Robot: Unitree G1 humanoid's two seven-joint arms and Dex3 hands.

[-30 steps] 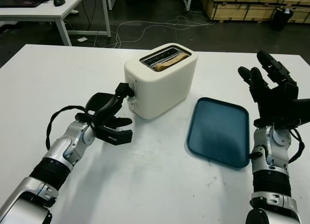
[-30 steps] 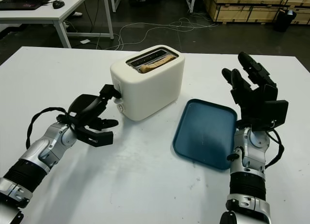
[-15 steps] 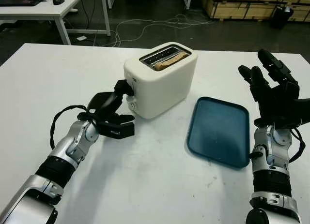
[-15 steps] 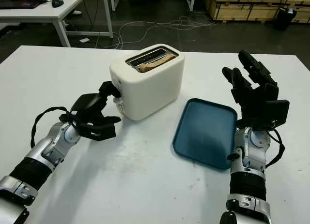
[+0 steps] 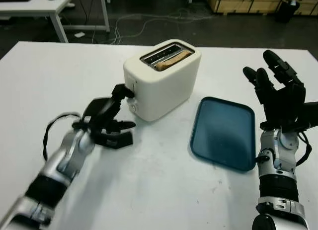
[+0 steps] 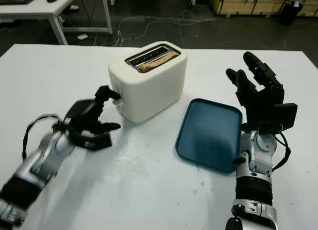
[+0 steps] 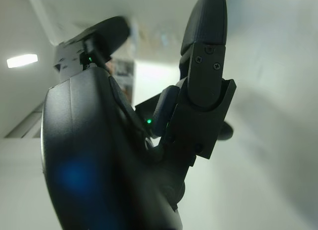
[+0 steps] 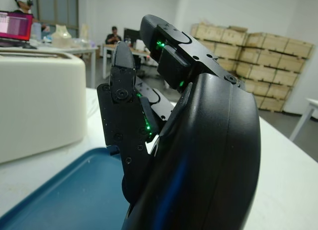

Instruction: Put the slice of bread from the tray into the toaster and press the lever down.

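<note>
Bread is in the toaster, sitting in the slot nearer the tray side, its top edge showing just above the slot. The other slot looks dark.

Toaster stands on the white table, turned at an angle, its end face with the lever and a round knob pointing toward the left arm.

Left hand is at that end face, low over the table. One finger reaches up and forward, tip at the lever (touching or just short, can't tell from here). The other fingers are bent and point toward the toaster base below the knob. It's gripping nothing. Lever sits at the bottom of its slot. In the left wrist view the fingers of that hand stand against a pale blurred surface, nothing between them.

Tray, dark blue with rounded corners, lies flat on the table just beside the toaster's right side, with a narrow strip of table between them.

Right hand is raised upright over the tray's right edge, fingers pointing up, holding nothing, open. Right wrist view puts it above the blue tray surface, with the toaster's cream side off beyond it.

Background: another white table at the far left, cables on the dark floor, and stacked crates along the back (people sit at desks in the right wrist view).
</note>
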